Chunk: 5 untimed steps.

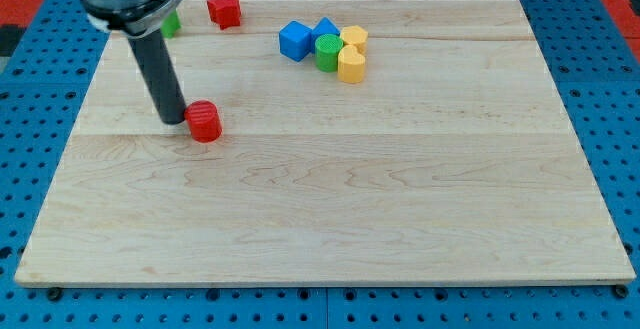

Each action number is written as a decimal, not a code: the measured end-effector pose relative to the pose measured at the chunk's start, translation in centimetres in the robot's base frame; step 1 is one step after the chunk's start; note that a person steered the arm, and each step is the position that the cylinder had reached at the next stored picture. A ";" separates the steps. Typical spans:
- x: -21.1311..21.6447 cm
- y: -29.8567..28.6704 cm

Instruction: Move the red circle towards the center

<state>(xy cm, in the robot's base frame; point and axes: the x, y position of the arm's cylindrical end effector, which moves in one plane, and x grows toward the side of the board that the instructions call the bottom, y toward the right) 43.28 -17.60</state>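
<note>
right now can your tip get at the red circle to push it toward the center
Probably yes. My tip sits right against the red circle on the view's left, nothing between them, and the board toward the middle is free of blocks.

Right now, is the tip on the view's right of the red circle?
No: my tip stands just to the view's left of the red circle.

Green block (pixel 172 24) mostly hidden behind rod (shape unclear).

Board (pixel 330 199): pale wood, visible grain, smooth matt finish. Red circle (pixel 204 121) beside the rod: smooth, slightly glossy. Rod (pixel 160 79): dark, matt. Base (pixel 610 89) around board: blue perforated sheet.
</note>
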 end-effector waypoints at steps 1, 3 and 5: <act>2.8 1.1; 0.2 3.2; -2.6 2.9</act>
